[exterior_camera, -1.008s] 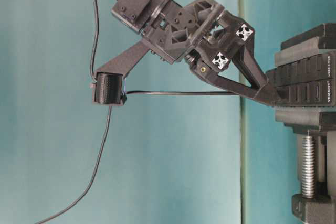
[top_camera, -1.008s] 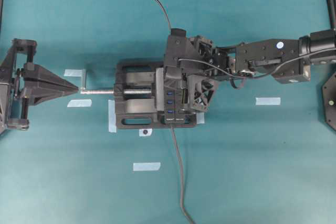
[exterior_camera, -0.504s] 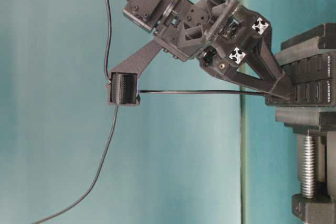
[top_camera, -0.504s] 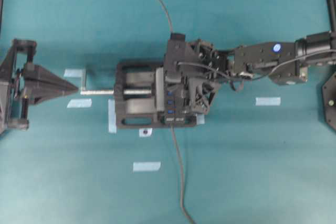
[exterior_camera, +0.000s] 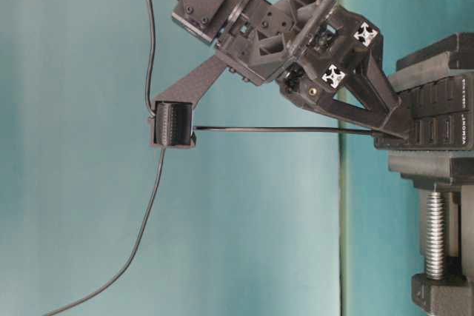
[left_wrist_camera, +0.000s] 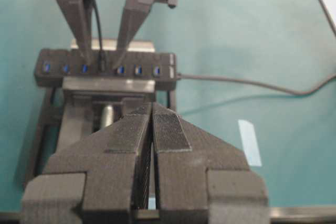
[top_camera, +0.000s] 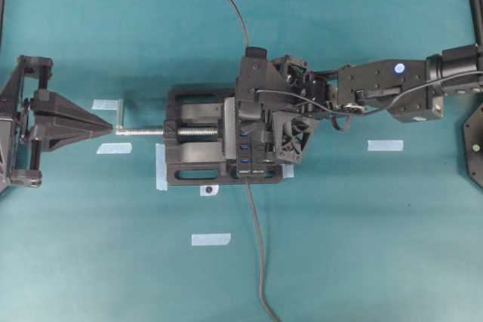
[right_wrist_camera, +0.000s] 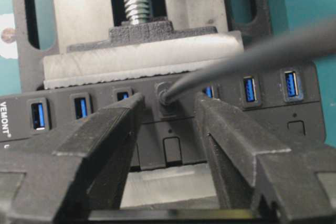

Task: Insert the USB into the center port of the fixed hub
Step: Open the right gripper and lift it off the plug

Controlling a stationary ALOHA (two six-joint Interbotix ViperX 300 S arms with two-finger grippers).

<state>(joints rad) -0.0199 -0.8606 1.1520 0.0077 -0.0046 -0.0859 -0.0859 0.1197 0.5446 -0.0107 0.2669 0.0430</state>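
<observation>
The fixed hub point(right_wrist_camera: 314, 103) is a long black strip with blue ports, clamped in a vise. The black USB point(right_wrist_camera: 167, 99) plug sits in the middle of the port row, so the center port is hidden behind it. Its thin cable point(exterior_camera: 281, 129) runs straight back from the plug. My right gripper point(right_wrist_camera: 169, 104) is open, with one finger on each side of the plug and a gap on both sides. Seen from overhead, the right gripper point(top_camera: 260, 137) hangs over the hub point(top_camera: 245, 157). My left gripper point(left_wrist_camera: 152, 113) is shut on nothing and points at the vise from far left point(top_camera: 106, 122).
The black bench vise point(top_camera: 189, 152) with its silver screw point(top_camera: 143, 132) holds the hub at the table's middle. The hub's own cable point(top_camera: 258, 246) trails toward the front edge. Several strips of pale tape point(top_camera: 385, 145) lie on the teal surface.
The right gripper's jaws have opened off the USB plug, which stays in the hub. The gripper has not shifted. The left arm has not moved.
</observation>
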